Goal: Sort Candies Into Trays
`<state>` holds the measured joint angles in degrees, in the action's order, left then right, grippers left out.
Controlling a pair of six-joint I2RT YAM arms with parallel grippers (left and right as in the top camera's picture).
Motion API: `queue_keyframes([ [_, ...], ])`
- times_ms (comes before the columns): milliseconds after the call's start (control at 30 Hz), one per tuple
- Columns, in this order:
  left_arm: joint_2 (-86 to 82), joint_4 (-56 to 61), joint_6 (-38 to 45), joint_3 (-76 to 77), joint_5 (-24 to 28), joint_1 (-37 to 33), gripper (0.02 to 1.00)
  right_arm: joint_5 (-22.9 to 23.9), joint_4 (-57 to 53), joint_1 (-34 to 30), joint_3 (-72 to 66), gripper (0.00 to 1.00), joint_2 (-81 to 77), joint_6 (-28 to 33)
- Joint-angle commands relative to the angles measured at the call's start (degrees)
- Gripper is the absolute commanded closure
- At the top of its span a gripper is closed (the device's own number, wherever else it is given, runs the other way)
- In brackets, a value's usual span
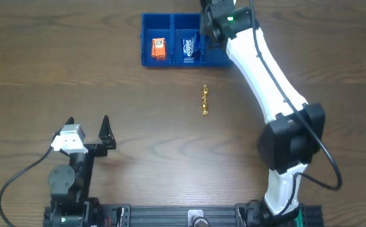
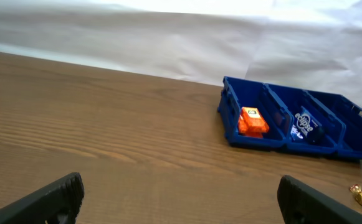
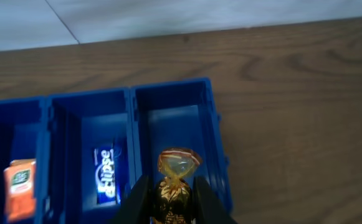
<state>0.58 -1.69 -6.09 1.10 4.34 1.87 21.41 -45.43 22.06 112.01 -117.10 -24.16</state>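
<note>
Far across the counter (image 1: 44,69), a blue tray (image 1: 143,39) with three compartments in a row. In the compartment at the top view's left, an orange candy (image 1: 159,50); in the middle one, a blue packet (image 1: 189,48) lying flat. Above the third compartment, at the tray's right end, the right claw (image 3: 170,202), clenched on a gold-wrapped candy (image 3: 178,167), with the twisted end of the wrapper fanned out past the fingertips. Candy held within the outline of that compartment as seen from the right wrist, apart from its floor and walls as far as can be told. White link of the right arm (image 1: 258,63) stretched from the base at the near edge up to the tray. Out on the bare wood, between tray and arm bases and well apart from both, a short line of loose gold candies (image 1: 205,99), the count too small to tell. Near the left base, the left claw (image 1: 88,121), spread wide and gripping nothing, high over the counter, well apart from tray and candies. From the left wrist, tray ahead with orange candy and blue packet inside, one loose gold candy off to the side.
</note>
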Motion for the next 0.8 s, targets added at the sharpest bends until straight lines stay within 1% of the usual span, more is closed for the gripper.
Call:
queue_keyframes([
  [33,-0.37,-2.49,0.33,-0.83,0.13,-0.39,0.02,-0.09,2.71,-1.81,-0.24,0.965,-4.68,1.77],
  [133,-0.37,-2.49,0.33,-0.83,0.13,-0.39,0.02,-0.81,3.04,-1.9,-0.24,0.965,-6.43,1.75],
  [300,-0.37,-2.49,0.33,-0.83,0.13,-0.39,0.02,-1.38,8.35,-3.5,-0.26,0.965,-8.92,1.75],
  [433,-0.37,-2.49,0.33,-0.83,0.13,-0.39,0.02,-0.42,12.07,-3.82,-0.26,0.965,-10.97,2.16],
  [600,-0.37,-2.49,0.33,-0.83,0.13,-0.39,0.02,-0.44,16.24,-3.82,-0.26,0.958,-11.5,2.19],
  [733,-0.37,-2.49,0.33,-0.83,0.13,-0.39,0.02,-0.42,16.61,-3.82,-0.26,0.91,-11.5,2.19],
  [800,-0.37,-2.49,0.33,-0.83,0.13,-0.39,0.02,-0.42,16.5,-3.82,-0.26,0.853,-11.5,2.19],
])
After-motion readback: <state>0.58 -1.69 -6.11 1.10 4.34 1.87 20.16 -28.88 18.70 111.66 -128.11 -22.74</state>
